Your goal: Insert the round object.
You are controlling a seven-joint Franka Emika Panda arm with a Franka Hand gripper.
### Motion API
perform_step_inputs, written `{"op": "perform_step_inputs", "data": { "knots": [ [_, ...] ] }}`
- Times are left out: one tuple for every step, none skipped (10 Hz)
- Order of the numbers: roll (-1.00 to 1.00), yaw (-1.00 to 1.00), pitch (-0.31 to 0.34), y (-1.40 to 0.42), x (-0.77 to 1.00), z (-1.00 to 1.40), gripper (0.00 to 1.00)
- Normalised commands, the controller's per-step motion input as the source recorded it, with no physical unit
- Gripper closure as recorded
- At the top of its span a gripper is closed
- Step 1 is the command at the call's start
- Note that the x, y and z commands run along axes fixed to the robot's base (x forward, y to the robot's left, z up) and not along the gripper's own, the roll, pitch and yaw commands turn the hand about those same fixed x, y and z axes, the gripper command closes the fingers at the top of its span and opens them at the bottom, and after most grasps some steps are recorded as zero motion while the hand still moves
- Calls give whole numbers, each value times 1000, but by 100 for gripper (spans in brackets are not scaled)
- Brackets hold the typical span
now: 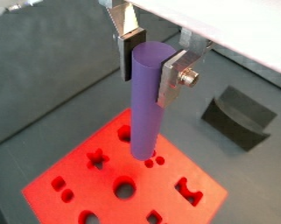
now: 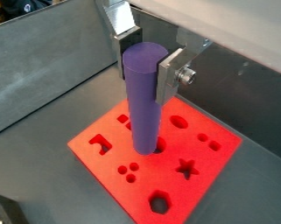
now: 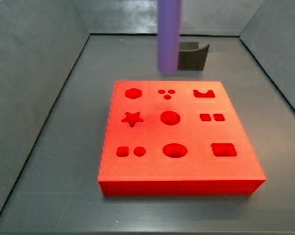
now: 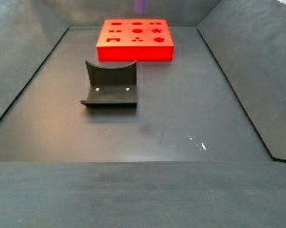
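My gripper point(image 1: 152, 66) is shut on the upper end of the purple round peg point(image 1: 144, 114) and holds it upright; it shows the same way in the other wrist view, gripper point(image 2: 149, 59) and peg point(image 2: 144, 105). The peg hangs over the red block point(image 1: 38, 197), which has several shaped holes, among them a round hole point(image 1: 125, 186). In a side view the peg point(image 3: 169, 37) hangs above the block's point(image 3: 193, 170) far edge, its lower end clear of the top face. The gripper is out of frame there. The block also shows far back in a side view point(image 4: 135, 52).
The dark fixture point(image 4: 110, 85) stands on the grey floor apart from the block; it also shows in a wrist view point(image 1: 238, 114) and behind the peg in a side view point(image 3: 193, 55). Sloped grey walls point(image 3: 63, 73) enclose the floor.
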Motion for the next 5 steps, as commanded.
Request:
{"op": "perform_step_inputs", "data": {
  "knots": [
    [0,-34,-10,0,83,-154,100],
    [-33,-54,-34,97,17,-183,100],
    [49,9,-50,-231,151,-260,100],
    [216,154,-30,-577,100,-354,100],
    [280,163,-6,-486,26,-400,100]
  ]
}}
